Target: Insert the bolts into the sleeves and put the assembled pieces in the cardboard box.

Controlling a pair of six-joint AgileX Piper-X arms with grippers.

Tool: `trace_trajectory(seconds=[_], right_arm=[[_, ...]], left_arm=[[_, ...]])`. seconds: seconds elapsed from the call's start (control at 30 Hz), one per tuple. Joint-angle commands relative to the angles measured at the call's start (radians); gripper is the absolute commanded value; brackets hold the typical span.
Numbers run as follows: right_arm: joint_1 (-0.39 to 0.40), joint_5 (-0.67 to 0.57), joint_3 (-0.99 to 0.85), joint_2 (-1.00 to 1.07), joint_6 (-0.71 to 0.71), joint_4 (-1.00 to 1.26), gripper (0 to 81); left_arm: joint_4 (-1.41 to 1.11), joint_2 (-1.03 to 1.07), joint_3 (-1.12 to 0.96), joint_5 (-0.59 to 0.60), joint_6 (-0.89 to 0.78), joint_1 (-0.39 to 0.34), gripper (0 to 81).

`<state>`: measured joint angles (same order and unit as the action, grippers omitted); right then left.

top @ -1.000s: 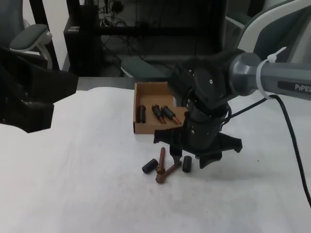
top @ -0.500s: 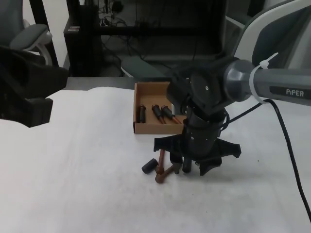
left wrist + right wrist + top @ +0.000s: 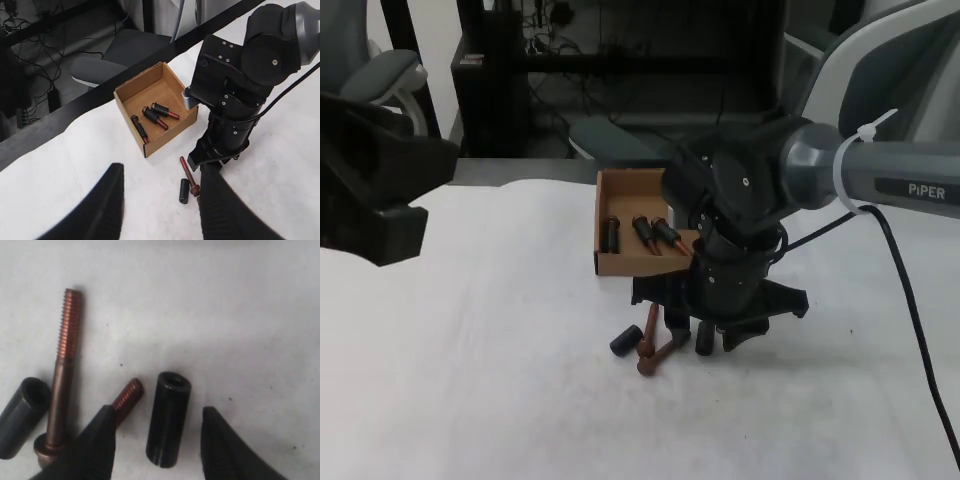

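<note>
On the white cloth lie two copper bolts and two black sleeves. My right gripper [image 3: 159, 412] is open and low over them, its fingers either side of one black sleeve [image 3: 168, 417], apart from it. Beside it lie a long bolt [image 3: 62, 370], the threaded end of the second bolt [image 3: 127, 395] and the other sleeve [image 3: 22, 410]. In the high view the right gripper [image 3: 705, 338] stands just in front of the cardboard box [image 3: 620, 262], which holds three assembled pieces [image 3: 638, 232]. My left gripper [image 3: 162, 170] is open and empty, high above the bench.
The right arm's dark wrist [image 3: 740, 210] overhangs the box's near right corner. The left arm's bulk [image 3: 370, 180] hangs at the far left. Chairs and a dark rack stand beyond the bench's back edge. Bare white cloth [image 3: 470, 380] spreads left and front.
The right gripper has come down and a little left, so its fingers now straddle the sleeve. The left arm shifted slightly at first, then kept still.
</note>
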<state>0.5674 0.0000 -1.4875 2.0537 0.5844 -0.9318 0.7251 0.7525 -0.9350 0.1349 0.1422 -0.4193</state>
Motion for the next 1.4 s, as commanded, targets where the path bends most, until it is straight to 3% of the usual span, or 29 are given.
trace_trajectory(seconds=[0.0, 0.13, 0.3, 0.97, 1.07, 1.23, 1.37], right_arm=[[-0.004, -0.006, -0.008, 0.0, -0.004, 0.007, 52.2], [-0.004, 0.0, -0.008, 0.0, -0.004, 0.006, 50.8], [-0.004, 0.006, -0.008, 0.0, -0.01, 0.006, 38.4], [-0.01, 0.0, -0.008, 0.033, -0.017, 0.018, 38.2], [-0.01, 0.0, -0.008, 0.033, -0.017, 0.006, 29.1], [-0.01, -0.011, -0.008, 0.033, -0.039, -0.001, 0.8], [-0.01, -0.016, -0.008, 0.033, -0.039, -0.001, 0.4]], left_arm=[[-0.012, -0.007, 0.001, -0.016, 0.008, 0.001, 47.6], [-0.012, -0.007, 0.001, -0.016, 0.008, 0.001, 47.6], [-0.012, -0.007, 0.001, -0.016, 0.008, 0.001, 47.6], [-0.012, -0.007, 0.001, -0.023, 0.022, 0.001, 47.6], [-0.012, -0.007, 0.001, -0.046, 0.022, 0.001, 47.6], [-0.012, -0.007, 0.001, -0.065, 0.022, 0.001, 47.6], [-0.012, -0.007, 0.001, -0.065, 0.022, 0.001, 47.6]])
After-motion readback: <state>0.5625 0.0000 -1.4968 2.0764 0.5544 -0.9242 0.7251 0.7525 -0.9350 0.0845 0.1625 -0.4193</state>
